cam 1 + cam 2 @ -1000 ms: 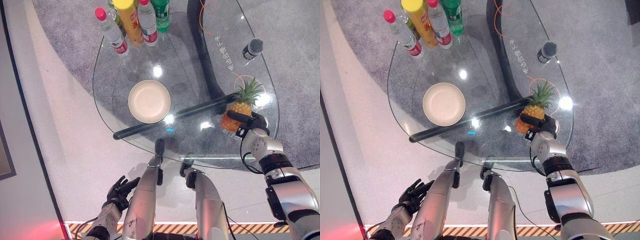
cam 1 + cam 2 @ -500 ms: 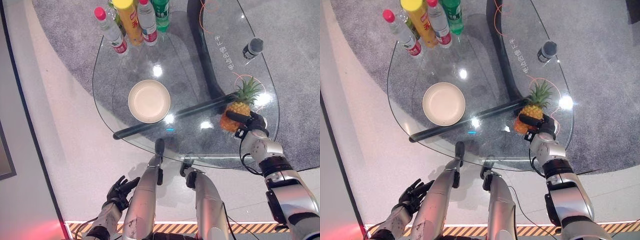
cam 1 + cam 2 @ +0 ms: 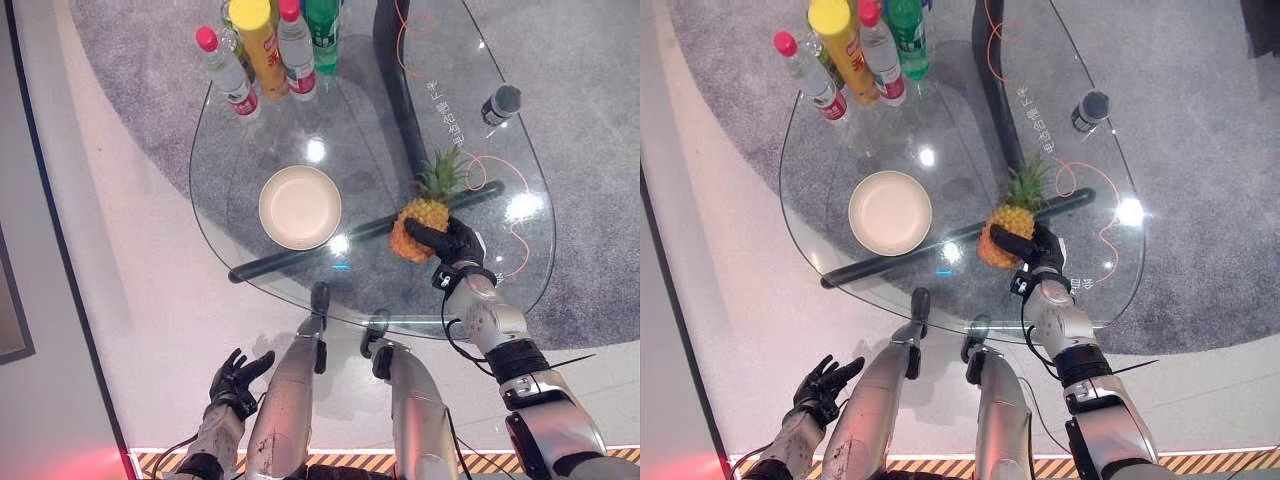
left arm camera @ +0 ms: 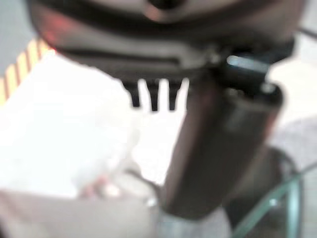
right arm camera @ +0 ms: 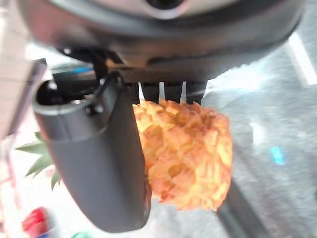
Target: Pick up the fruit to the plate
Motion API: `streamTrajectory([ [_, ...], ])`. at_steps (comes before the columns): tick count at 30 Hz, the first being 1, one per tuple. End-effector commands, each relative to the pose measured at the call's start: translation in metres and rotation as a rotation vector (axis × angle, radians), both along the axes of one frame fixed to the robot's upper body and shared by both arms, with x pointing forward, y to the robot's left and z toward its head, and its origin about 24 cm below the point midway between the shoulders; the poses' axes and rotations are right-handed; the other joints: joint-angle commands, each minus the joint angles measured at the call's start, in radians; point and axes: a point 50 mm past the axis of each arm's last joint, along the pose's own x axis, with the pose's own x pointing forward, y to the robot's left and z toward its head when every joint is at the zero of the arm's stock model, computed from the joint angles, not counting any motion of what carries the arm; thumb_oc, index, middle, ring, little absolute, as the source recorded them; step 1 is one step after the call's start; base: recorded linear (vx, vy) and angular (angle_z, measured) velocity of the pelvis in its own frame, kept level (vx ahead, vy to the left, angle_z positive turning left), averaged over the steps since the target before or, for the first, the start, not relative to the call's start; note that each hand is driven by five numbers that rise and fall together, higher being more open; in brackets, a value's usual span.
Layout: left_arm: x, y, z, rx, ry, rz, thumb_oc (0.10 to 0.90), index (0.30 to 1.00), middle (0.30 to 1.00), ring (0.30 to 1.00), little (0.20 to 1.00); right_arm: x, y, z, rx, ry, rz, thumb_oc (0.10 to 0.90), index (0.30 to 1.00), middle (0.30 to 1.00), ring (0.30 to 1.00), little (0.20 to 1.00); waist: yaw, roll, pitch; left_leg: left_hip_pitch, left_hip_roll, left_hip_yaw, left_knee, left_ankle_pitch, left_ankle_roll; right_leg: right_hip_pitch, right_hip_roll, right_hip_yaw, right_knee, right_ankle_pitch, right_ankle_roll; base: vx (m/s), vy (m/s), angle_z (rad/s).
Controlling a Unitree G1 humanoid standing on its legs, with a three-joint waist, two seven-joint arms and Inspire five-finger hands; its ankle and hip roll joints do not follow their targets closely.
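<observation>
Right hand [image 3: 452,243] clamped round pineapple [image 3: 413,221], thumb across its body, plate [image 3: 300,207] well off to the left of the fruit, left hand [image 3: 236,377] hanging below table [image 3: 240,150], fingers loosely spread

The right robot hand [image 3: 452,243] covers part of the pineapple [image 3: 414,224]; bottles [image 3: 268,45] are edge-cropped.
</observation>
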Motion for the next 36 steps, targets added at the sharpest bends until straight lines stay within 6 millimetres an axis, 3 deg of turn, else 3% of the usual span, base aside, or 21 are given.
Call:
streamTrajectory([
  [1, -0.028, 0.013, -0.005, 0.051, -0.004, 0.156, 0.800, 0.900, 0.900, 0.900, 0.900, -0.007, 0.002, 0.062, -0.028, -0.344, 0.070, 0.100, 0.300, 0.300, 0.300, 0.200, -0.027, 0.008, -0.018, 0.065, -0.006, 0.024, 0.127, -0.116, 0.038, 0.049, -0.037, -0.054, -0.128, 0.192, 0.052, 0.00, 0.000, 0.00],
  [12, -0.016, 0.033, 0.027, 0.052, -0.284, 0.369, 0.800, 0.900, 0.900, 0.900, 0.900, -0.028, 0.043, 0.068, -0.064, -0.480, 0.354, 0.100, 0.300, 0.300, 0.300, 0.200, -0.028, 0.007, -0.018, 0.130, -0.002, 0.032, 0.127, -0.118, 0.032, 0.118, -0.048, -0.066, -0.116, 0.163, 0.047, 0.00, -0.001, 0.00],
  [16, -0.006, 0.035, 0.044, 0.061, -0.402, 0.350, 0.800, 0.900, 0.900, 0.900, 0.900, -0.035, 0.054, 0.073, -0.109, -0.521, 0.460, 0.100, 0.300, 0.300, 0.300, 0.200, -0.022, 0.010, -0.018, 0.149, 0.001, 0.034, 0.125, -0.117, 0.031, 0.141, -0.051, -0.073, -0.115, 0.157, 0.046, 0.00, -0.008, 0.01],
  [20, 0.009, 0.034, 0.071, 0.052, -0.573, 0.284, 0.800, 0.900, 0.900, 0.900, 0.900, -0.040, 0.062, 0.080, -0.186, -0.563, 0.562, 0.100, 0.300, 0.300, 0.300, 0.200, -0.014, 0.014, -0.018, 0.160, 0.004, 0.036, 0.126, -0.114, 0.031, 0.157, -0.054, -0.080, -0.112, 0.155, 0.047, 0.00, -0.026, 0.04],
  [26, 0.038, 0.010, 0.130, -0.017, -0.862, 0.044, 0.800, 0.900, 0.900, 0.900, 0.900, -0.048, 0.070, 0.082, -0.253, -0.593, 0.660, 0.100, 0.300, 0.300, 0.300, 0.200, -0.006, 0.013, -0.018, 0.171, 0.003, 0.034, 0.131, -0.115, 0.037, 0.183, -0.052, -0.087, -0.123, 0.160, 0.047, 0.00, -0.022, 0.01],
  [33, 0.051, -0.021, 0.175, -0.170, -1.084, -0.267, 0.800, 0.900, 0.900, 0.900, 0.900, -0.054, 0.069, 0.074, -0.296, -0.593, 0.696, 0.100, 0.300, 0.300, 0.300, 0.200, -0.006, 0.010, -0.018, 0.174, -0.001, 0.030, 0.134, -0.113, 0.043, 0.209, -0.047, -0.094, -0.148, 0.171, 0.045, -0.01, -0.029, 0.02],
  [36, 0.053, -0.028, 0.183, -0.222, -1.117, -0.333, 0.800, 0.900, 0.900, 0.900, 0.900, -0.056, 0.071, 0.072, -0.317, -0.592, 0.718, 0.100, 0.300, 0.300, 0.300, 0.200, -0.007, 0.010, -0.018, 0.174, -0.003, 0.028, 0.133, -0.112, 0.045, 0.212, -0.045, -0.094, -0.156, 0.176, 0.046, 0.00, 0.000, 0.00],
])
